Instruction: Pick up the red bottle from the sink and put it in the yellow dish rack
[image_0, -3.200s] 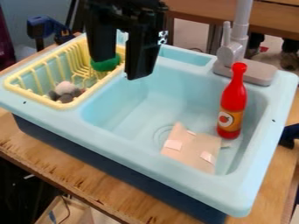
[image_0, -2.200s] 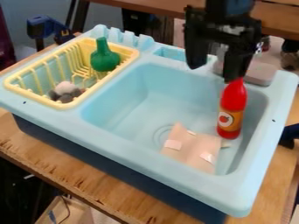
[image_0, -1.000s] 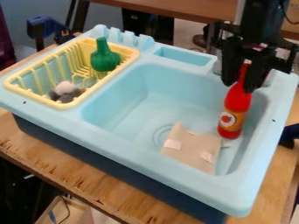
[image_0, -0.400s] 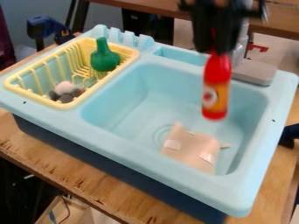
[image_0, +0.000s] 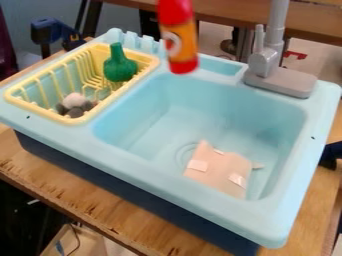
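A red bottle with an orange label hangs upright in the air at the top of the camera view, above the sink's back rim; its neck is cut off by the view's edge. Down in the light blue sink basin lies a beige piece with pale patches. The yellow rack on the left holds a green bottle-shaped toy and a white and grey object.
A grey faucet rises from the sink's back right corner. Light blue prongs stand up along the back left rim. The sink rests on a wooden table. A blue clamp is at the upper left.
The gripper came right and down to the red bottle and took hold of it. The bottle has risen out of the basin and moved left and up; the gripper has passed out at the top.
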